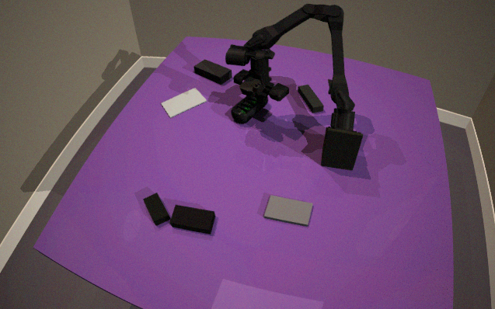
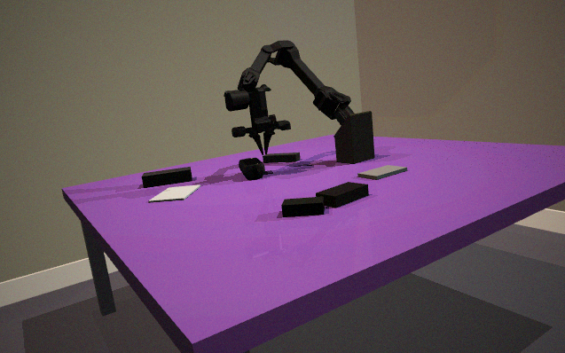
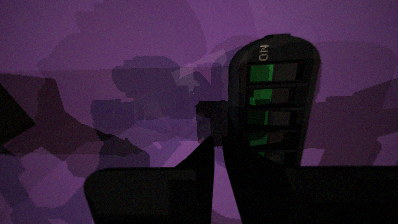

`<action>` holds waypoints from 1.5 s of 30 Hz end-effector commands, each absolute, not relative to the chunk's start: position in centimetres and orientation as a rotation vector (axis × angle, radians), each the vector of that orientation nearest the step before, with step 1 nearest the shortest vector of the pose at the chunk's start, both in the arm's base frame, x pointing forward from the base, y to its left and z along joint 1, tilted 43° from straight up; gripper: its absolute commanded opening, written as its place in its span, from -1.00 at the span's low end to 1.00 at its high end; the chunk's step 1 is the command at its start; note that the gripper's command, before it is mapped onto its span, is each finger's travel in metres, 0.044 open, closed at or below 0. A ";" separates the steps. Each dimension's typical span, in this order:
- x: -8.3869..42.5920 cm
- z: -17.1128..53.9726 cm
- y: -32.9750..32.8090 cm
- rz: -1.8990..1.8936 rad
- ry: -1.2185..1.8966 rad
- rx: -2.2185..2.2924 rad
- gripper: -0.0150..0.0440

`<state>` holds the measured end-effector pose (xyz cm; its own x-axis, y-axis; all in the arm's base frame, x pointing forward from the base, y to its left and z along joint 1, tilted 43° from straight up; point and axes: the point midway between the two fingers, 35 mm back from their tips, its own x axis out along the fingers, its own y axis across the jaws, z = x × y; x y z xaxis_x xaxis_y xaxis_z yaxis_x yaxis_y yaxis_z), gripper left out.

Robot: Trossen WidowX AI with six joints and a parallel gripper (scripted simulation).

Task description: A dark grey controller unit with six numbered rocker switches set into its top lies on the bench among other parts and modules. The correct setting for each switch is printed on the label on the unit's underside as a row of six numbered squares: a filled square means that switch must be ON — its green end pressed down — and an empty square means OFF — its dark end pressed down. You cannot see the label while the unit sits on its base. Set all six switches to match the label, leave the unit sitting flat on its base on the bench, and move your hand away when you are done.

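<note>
The black arm (image 1: 336,50) (image 2: 306,73) bends over the far part of the bench. Its gripper (image 2: 264,153) (image 3: 217,141) is nearly closed, empty, above the controller unit (image 1: 244,109) (image 2: 251,168) (image 3: 310,65), left of the arm's base; misaligned tips could shove it or flip the wrong switch.

lower switches (image 3: 279,157) hidden behind fingers

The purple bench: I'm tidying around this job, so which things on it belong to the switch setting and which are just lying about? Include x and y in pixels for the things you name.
Part of the job:
- controller unit (image 1: 243,110) (image 2: 251,168) (image 3: 310,60)
- gripper (image 1: 262,105) (image 2: 264,153) (image 3: 217,141)

Just lying about:
- white panel (image 1: 183,102) (image 2: 175,193)
- grey panel (image 1: 288,210) (image 2: 382,172)
- four dark blocks
</note>
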<state>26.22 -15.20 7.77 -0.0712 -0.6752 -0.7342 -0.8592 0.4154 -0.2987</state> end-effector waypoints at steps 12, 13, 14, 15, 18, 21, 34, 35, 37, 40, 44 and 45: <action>26.7 11.1 -12.1 0.260 1.795 -1.326 0.13; 26.7 11.1 -12.1 0.260 1.795 -1.326 0.04; 26.7 11.1 -12.1 0.260 1.795 -1.326 -0.05; 26.7 11.1 -12.1 0.260 1.795 -1.326 -0.14; 26.7 11.1 -12.1 0.260 1.795 -1.326 -0.40; 26.7 11.1 -12.1 0.260 1.795 -1.326 -0.49; 26.7 11.1 -12.1 0.267 1.795 -1.328 -0.05; 26.7 11.1 -12.1 0.267 1.795 -1.328 0.04; 26.7 11.1 -12.1 0.267 1.795 -1.328 0.22; 26.7 11.1 -12.1 0.267 1.795 -1.328 0.49; 26.7 11.1 -12.1 0.267 1.795 -1.328 0.84; 26.7 11.1 -12.1 0.267 1.795 -1.328 0.93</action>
<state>26.70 -12.11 11.08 -0.0600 -0.6743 -0.7360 -0.8597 0.4096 -0.3052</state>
